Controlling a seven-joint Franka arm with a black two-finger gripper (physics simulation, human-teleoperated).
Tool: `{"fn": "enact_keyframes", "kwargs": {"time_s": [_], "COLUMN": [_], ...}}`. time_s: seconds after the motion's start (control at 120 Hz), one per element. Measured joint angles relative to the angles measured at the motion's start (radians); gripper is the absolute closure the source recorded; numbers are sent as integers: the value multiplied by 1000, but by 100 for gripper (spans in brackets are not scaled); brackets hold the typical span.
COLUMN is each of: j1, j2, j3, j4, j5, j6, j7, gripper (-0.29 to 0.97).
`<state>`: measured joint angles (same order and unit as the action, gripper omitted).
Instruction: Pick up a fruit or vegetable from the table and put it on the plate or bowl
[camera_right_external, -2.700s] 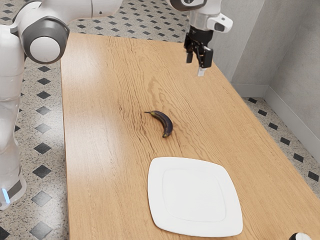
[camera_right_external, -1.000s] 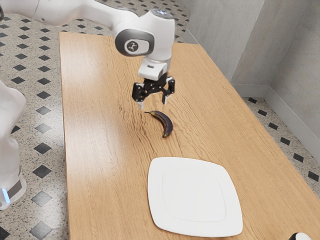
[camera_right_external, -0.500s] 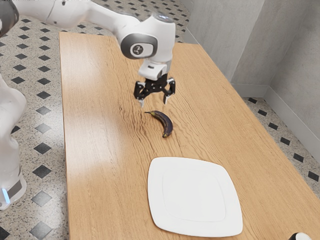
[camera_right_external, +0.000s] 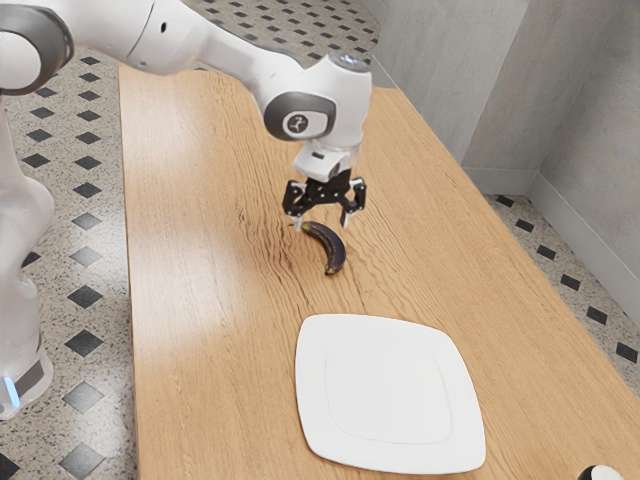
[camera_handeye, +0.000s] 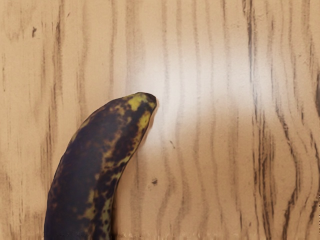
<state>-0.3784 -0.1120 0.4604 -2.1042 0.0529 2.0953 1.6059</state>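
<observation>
Black two-finger gripper (camera_right_external: 323, 222) spread open, holding nothing, poised just above one end of the dark, yellow-flecked overripe banana (camera_right_external: 331, 248), seen close under the hand in the wrist view (camera_handeye: 95, 175). Lies flat on the light wooden table (camera_right_external: 200, 300), apart from the white square plate (camera_right_external: 390, 392). Best to shift toward the fruit's thicker middle, straddle its width across the curve, descend until fingertips nearly meet the wood, then close gently; probably soft and easily bruised. Smooth grained tabletop, so expect sliding if nudged from one side. Beyond it, black-and-white diamond floor tiles (camera_right_external: 70, 250) and plain grey walls (camera_right_external: 470, 60).
</observation>
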Motion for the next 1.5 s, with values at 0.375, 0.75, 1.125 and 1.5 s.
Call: {"fn": "enact_keyframes", "kwargs": {"time_s": [0.375,0.75,1.125,1.5], "j1": [6,0,38,32], "j2": [98,165,176,199], "j3": [6,6,9,7], "j4": [34,61,61,61], "j5": [-59,-88,-124,-147], "j6": [32,44,47,64], "j7": [41,64,76,83], "gripper": [1,1,2,35]}}
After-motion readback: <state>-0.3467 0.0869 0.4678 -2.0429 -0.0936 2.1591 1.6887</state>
